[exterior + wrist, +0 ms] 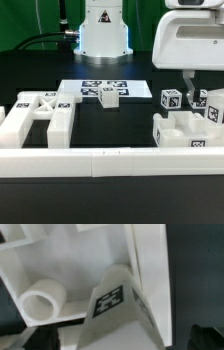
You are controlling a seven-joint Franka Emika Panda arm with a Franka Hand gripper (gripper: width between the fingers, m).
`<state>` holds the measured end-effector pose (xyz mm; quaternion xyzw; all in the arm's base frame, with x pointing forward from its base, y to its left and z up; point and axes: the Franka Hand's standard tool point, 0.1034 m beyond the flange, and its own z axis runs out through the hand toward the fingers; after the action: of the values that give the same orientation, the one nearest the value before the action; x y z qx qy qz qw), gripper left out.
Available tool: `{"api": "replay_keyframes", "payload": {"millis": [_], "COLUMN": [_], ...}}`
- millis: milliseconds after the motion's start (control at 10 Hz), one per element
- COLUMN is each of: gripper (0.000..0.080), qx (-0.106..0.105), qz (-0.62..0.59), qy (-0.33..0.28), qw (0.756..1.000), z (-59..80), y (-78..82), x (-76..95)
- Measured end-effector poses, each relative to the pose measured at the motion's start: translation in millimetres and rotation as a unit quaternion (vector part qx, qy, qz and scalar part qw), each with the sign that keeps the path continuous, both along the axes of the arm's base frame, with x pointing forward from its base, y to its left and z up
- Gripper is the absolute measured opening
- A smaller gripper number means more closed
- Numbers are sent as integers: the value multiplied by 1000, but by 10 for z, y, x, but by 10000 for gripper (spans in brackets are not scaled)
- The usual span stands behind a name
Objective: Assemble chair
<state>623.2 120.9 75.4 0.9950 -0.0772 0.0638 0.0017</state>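
Table (pixel 120 195): black, with the border rail (pixel 110 160) nearest, at six o'clock.
Chair parts: white frame (pixel 38 112) at nine o'clock, tagged blocks (pixel 172 101) at three o'clock.
Gripper (pixel 196 92): spread wide, holding nothing, above the tagged blocks.
Advice: centre one block between the jaws before closing.

Close view of glossy white chair parts (pixel 60 263) against a dark table (pixel 195 274). A short round socket stands in a walled recess. Beside it, a tilted piece carries a black-and-white square tag (pixel 110 300), next to a tall flat panel (pixel 150 263). The gripper (pixel 120 338) has dark, blurred fingers (pixel 35 339), spread wide on either side of the tagged piece.
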Motion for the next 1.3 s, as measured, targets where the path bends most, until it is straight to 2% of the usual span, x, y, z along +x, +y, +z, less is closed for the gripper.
{"api": "replay_keyframes", "payload": {"millis": [300,400,500,600,700,900,1300], "gripper": [648,510,510,372,285,285,285], "qx": [-15,-15,-15,-14,-14,-7,5], "qz": [78,75,74,64,64,17,-136], "qy": [1,1,1,1,0,0,-3], "qw": [997,997,997,998,998,1000,991], "z": [2,1,1,1,4,2,6], "y": [-5,-5,-5,-5,-5,-8,-146], "x": [3,2,1,1,4,3,-4]}}
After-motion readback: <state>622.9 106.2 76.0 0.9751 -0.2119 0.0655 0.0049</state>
